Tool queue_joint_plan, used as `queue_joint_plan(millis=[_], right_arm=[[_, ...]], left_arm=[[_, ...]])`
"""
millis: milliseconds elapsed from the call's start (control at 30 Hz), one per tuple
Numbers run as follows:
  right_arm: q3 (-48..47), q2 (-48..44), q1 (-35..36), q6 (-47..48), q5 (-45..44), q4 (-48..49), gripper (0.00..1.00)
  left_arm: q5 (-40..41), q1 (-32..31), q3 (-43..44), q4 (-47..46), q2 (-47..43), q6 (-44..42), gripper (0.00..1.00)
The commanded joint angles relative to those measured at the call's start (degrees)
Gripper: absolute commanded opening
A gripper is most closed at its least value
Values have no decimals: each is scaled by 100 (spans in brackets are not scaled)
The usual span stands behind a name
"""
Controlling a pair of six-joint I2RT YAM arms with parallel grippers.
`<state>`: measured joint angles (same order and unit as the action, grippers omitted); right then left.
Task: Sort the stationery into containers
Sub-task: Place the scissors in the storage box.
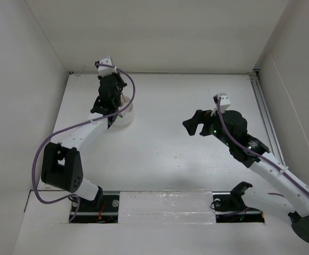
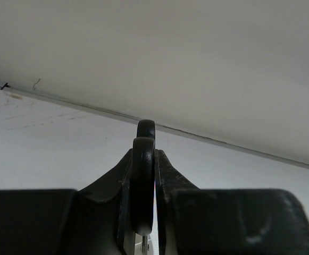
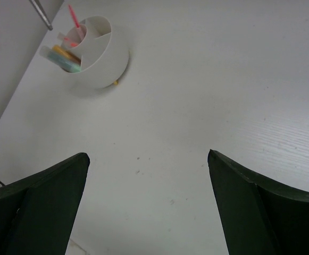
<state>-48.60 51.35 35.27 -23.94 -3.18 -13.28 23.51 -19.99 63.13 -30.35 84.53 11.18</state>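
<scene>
The white table [image 1: 165, 159] is the biggest thing. The cup [image 1: 124, 119] sits on it.

The left arm [image 1: 85, 139] reaches out over the cup. The right arm [image 1: 266, 164] is well away from the cup, over bare table.

The cup [image 3: 103, 58] is low, round and white. Walls inside split it into parts.

The left gripper [image 2: 145, 155] is right above the cup. Its jaws are squeezed tight on the black handles of the scissors [image 2: 143, 180]. The handle loops stick up between the fingers. A thin grey metal tip [image 3: 41, 15] shows near the cup and does not touch it.

The right gripper [image 3: 147, 156] has its jaws wide apart with nothing between them.

An orange highlighter [image 3: 61, 52] and a green highlighter [image 3: 68, 64] lean side by side in one part of the cup, their ends poking over the rim. A pink pen [image 3: 73, 18] stands in the next part.

A tiny yellow bit [image 3: 115, 82] lies on the table, touching the foot of the cup. I cannot tell what it is.
</scene>
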Motion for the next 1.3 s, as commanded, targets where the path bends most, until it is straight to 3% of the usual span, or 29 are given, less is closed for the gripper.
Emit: queue_joint_plan(millis=[0, 233, 1267], right_arm=[[61, -20, 182, 4, 98, 247, 99], [184, -134, 296, 57, 160, 247, 99], [395, -626, 455, 109, 213, 132, 99]], left_arm=[[-180, 12, 112, -735, 98, -177, 0], [-680, 12, -125, -1323, 274, -441, 0], [-918, 12, -1312, -2941, 784, -1162, 0]])
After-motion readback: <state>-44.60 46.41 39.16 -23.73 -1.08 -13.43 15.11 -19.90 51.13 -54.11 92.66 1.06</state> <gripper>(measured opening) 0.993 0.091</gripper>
